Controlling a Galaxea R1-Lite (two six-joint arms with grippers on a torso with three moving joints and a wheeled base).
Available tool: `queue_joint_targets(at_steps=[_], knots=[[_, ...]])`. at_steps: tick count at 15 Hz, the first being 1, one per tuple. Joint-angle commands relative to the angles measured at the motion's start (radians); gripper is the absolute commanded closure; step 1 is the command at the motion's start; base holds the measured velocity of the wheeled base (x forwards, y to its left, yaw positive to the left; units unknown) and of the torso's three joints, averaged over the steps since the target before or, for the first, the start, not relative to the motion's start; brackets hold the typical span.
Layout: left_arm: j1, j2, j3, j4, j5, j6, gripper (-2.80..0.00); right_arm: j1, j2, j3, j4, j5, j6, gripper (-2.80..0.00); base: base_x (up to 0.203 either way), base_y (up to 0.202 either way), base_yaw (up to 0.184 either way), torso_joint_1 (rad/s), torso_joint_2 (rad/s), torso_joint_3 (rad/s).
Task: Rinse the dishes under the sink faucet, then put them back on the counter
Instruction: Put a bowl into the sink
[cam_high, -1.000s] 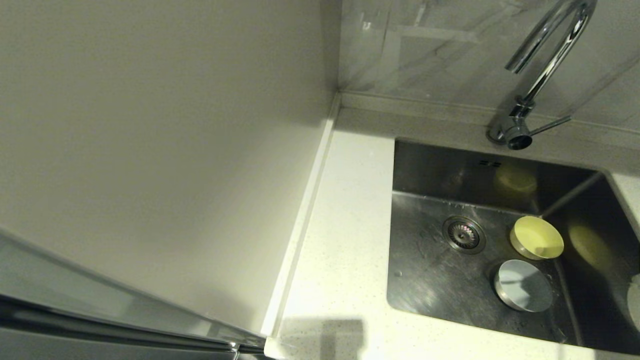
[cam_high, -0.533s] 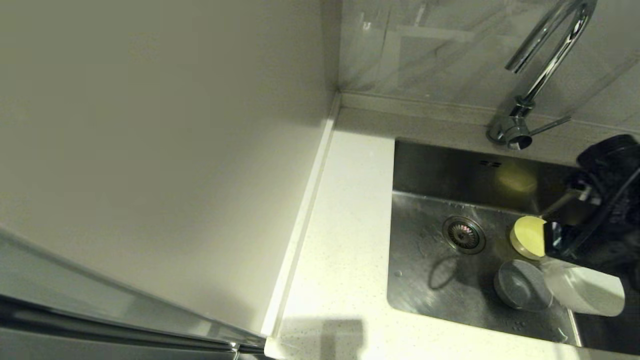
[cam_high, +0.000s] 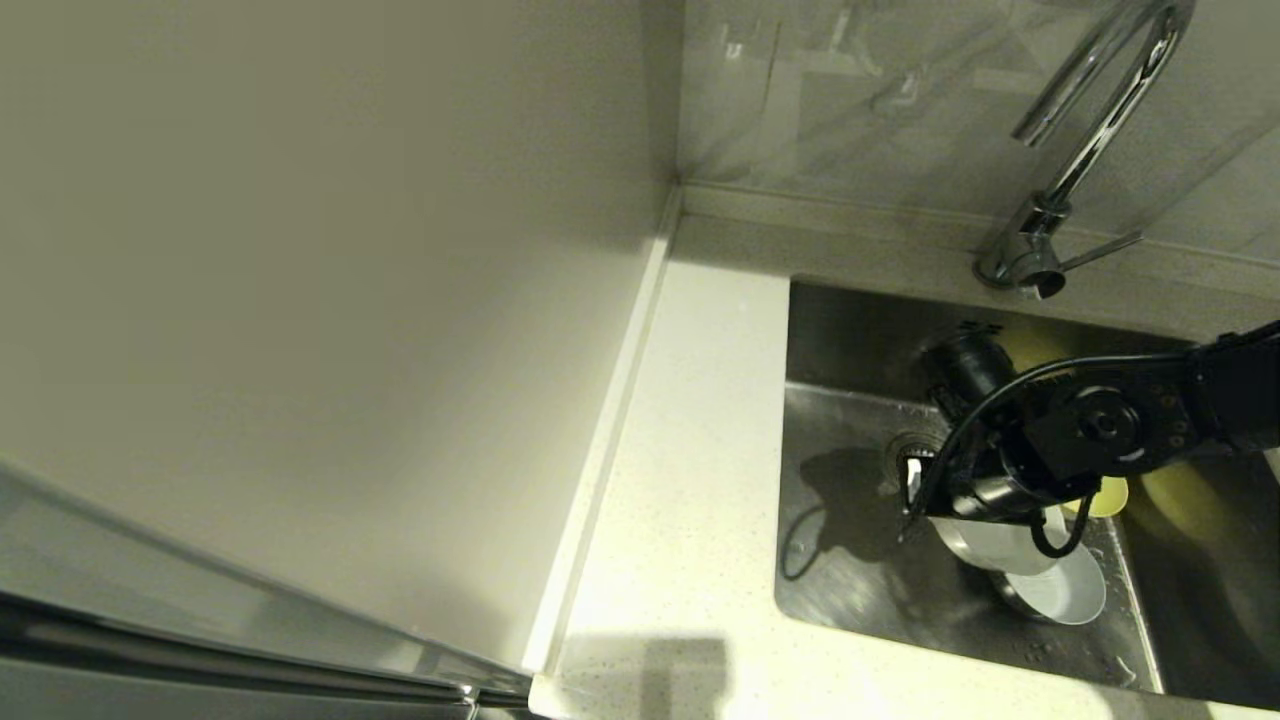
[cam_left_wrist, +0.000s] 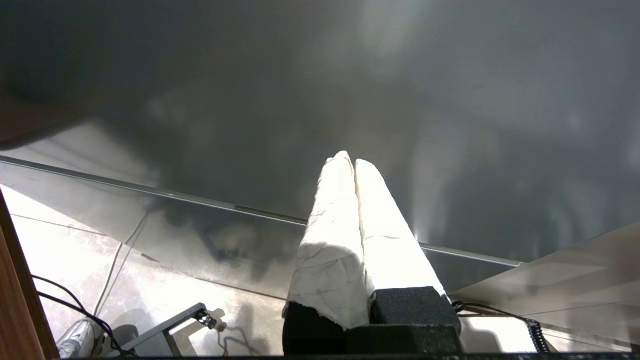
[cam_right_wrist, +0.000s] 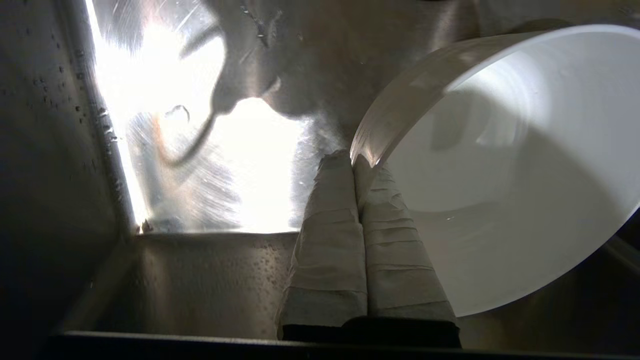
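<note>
One white round shallow bowl (cam_right_wrist: 500, 170) hangs pinched by its rim in the right gripper (cam_right_wrist: 356, 159), above the square steel sink (cam_high: 850, 560). Setting it down comes next, I reckon: lower it onto the sink floor, by the drain, and let go. Left gripper (cam_left_wrist: 354, 162), clenched empty, stays out of it.

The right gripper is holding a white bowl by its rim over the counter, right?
Not over the counter: the right gripper, shut on the white bowl at its rim, holds it inside the sink, near the drain. The head view shows it.
</note>
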Motion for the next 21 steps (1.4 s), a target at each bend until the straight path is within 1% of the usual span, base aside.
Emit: queue_joint_targets(at_steps=[1,4,9,11,13,16,21], knots=[[0.0,-0.003,0.0,0.0,0.001,-0.001,0.0,0.004,0.058,-0.004,-0.019,-0.001,-0.001,0.0,0.0,0.0,0.0,0.0,0.0,0.0],[0.0,-0.003,0.0,0.0,0.001,-0.001,0.0,0.002,0.082,0.002,-0.065,-0.001,-0.025,0.0,0.0,0.0,0.0,0.0,0.0,0.0],[0.0,-0.003,0.0,0.0,0.001,-0.001,0.0,0.003,0.145,-0.009,-0.122,-0.004,-0.039,0.0,0.0,0.0,0.0,0.0,0.0,0.0],[0.0,-0.003,0.0,0.0,0.001,-0.001,0.0,0.004,0.187,-0.026,-0.191,-0.012,-0.072,0.0,0.0,0.0,0.0,0.0,0.0,0.0],[0.0,-0.003,0.0,0.0,0.001,-0.001,0.0,0.003,0.221,-0.058,-0.236,-0.026,-0.083,0.0,0.0,0.0,0.0,0.0,0.0,0.0],[-0.001,-0.003,0.0,0.0,0.001,-0.001,0.0,-0.006,0.289,-0.135,-0.239,-0.055,-0.082,0.0,0.0,0.0,0.0,0.0,0.0,0.0],[0.0,-0.003,0.0,0.0,0.001,-0.001,0.0,-0.032,0.345,-0.187,-0.242,-0.065,-0.076,0.0,0.0,0.0,0.0,0.0,0.0,0.0]])
